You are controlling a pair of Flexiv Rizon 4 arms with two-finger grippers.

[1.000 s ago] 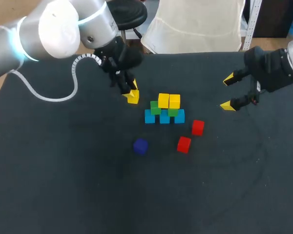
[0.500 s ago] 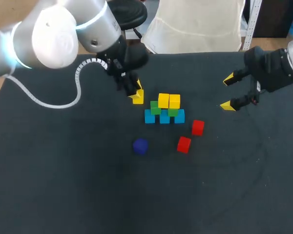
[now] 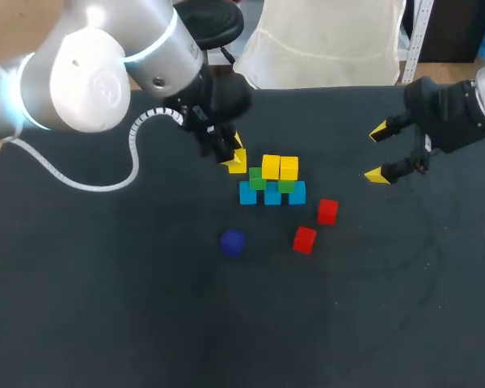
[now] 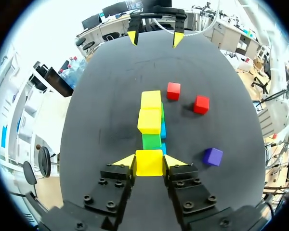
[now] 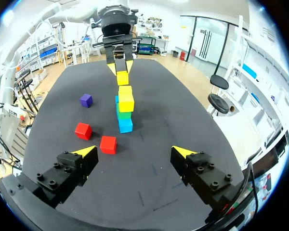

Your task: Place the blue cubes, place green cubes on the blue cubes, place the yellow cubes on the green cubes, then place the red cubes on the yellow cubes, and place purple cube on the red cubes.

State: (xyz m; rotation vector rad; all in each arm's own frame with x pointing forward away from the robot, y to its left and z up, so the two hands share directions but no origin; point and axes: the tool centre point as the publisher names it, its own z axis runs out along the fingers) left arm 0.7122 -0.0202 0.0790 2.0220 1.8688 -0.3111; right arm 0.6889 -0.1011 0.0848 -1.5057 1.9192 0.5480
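My left gripper (image 3: pixel 234 158) is shut on a yellow cube (image 4: pixel 149 162) and hangs just left of the stack. The stack has three blue cubes (image 3: pixel 272 195) in a row, two green cubes (image 3: pixel 257 179) on them and two yellow cubes (image 3: pixel 280 167) on top. In the left wrist view the stacked yellow cubes (image 4: pixel 150 120) stand right ahead of the held cube. Two red cubes (image 3: pixel 327 211) (image 3: pixel 305 239) lie right of the stack, and a purple cube (image 3: pixel 232 242) lies in front of it. My right gripper (image 3: pixel 378 152) stands open and empty at the far right.
The black table (image 3: pixel 105 307) spreads wide around the cubes. In the right wrist view the red cubes (image 5: pixel 108 144) lie between my right gripper (image 5: pixel 135 153) and the stack (image 5: pixel 125 113), and my left gripper (image 5: pixel 119 67) hangs beyond it.
My left gripper has carried the yellow cube to the right, closer to the stack. The right arm and the loose cubes have stayed put.
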